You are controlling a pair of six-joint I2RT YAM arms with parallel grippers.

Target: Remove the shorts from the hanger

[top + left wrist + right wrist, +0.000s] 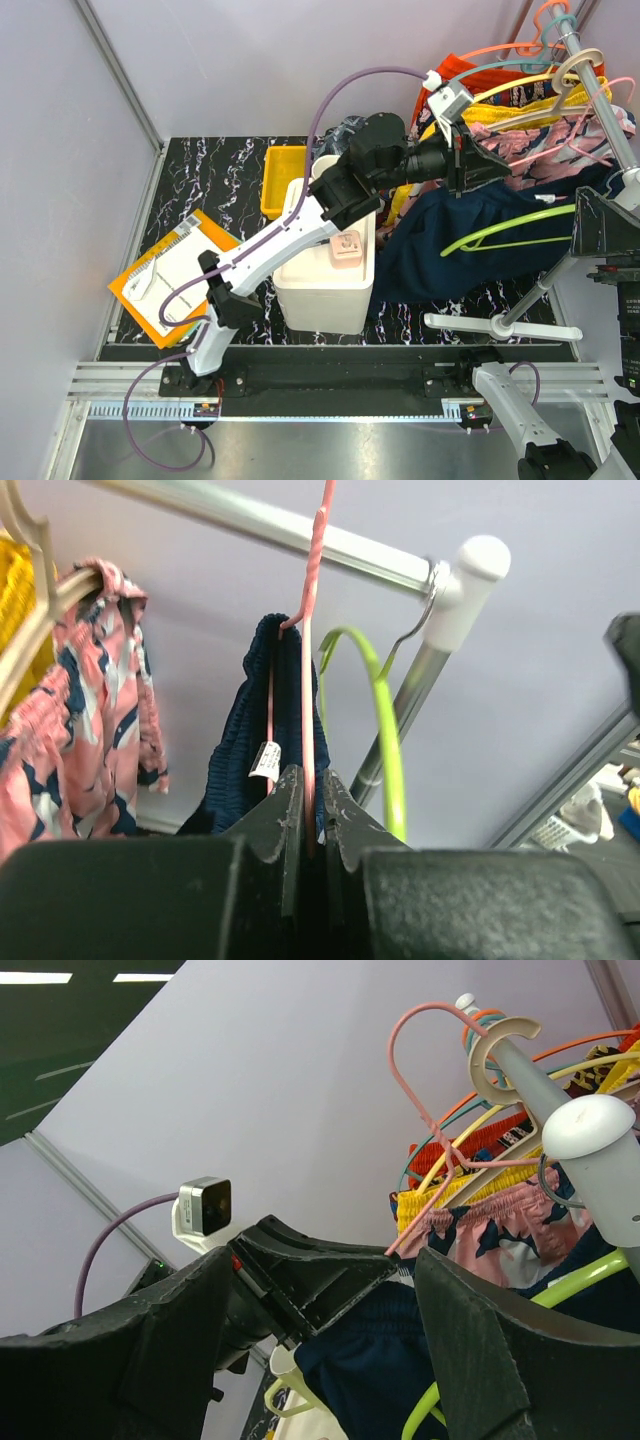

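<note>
The plain dark navy shorts (455, 250) hang from a thin pink hanger (308, 680) on the metal rail (300, 535). My left gripper (310, 805) is shut on that hanger's arm, well out from its hook, with the navy waistband (250, 720) right behind the jaws. In the top view the left gripper (490, 162) reaches across to the rack. My right gripper (330, 1260) stands open at the rail's end and holds nothing; the left gripper's fingers (340, 1265) and the navy shorts (390, 1370) show between its fingers. From above, the right gripper (590, 225) is beside the lime green hanger (510, 230).
The pink-and-navy floral shorts (90, 700) and a yellow pair (520, 108) hang further along the rail with several other hangers. A white bin (325, 275), a yellow bin (280, 180) and an orange board with papers (170, 275) sit below. The rack's white foot (500, 325) lies at the front right.
</note>
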